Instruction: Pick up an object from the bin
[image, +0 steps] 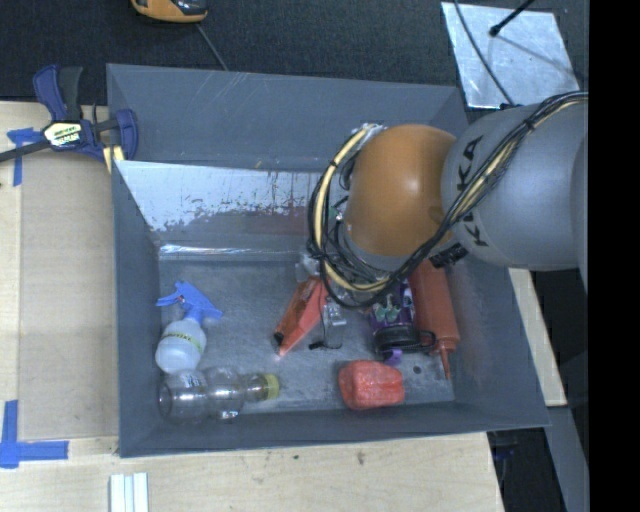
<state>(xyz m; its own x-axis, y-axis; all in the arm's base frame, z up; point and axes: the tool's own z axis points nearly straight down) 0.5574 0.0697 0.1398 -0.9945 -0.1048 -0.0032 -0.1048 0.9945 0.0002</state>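
**Arm low in the grey bin, grip hidden**

Far left of the red lump (372, 386), a white spray bottle (180, 340) with a blue trigger and a clear bottle (215, 392) lie on the scuffed grey floor of the bin (135, 300). Up-left of the lump, an orange-red wedge-shaped piece (297, 316) lies just beside the end effector (328, 328). Whether the end effector is spread or pressed together cannot be told beneath the orange cover (400, 190). Above the lump sit a purple-black thing (395, 318) and a red-brown cylinder (437, 305).

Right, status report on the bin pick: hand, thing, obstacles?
Hand low at centre of bin, beside orange-red tool. No grasp confirmed. Purple-black item and red block close by.
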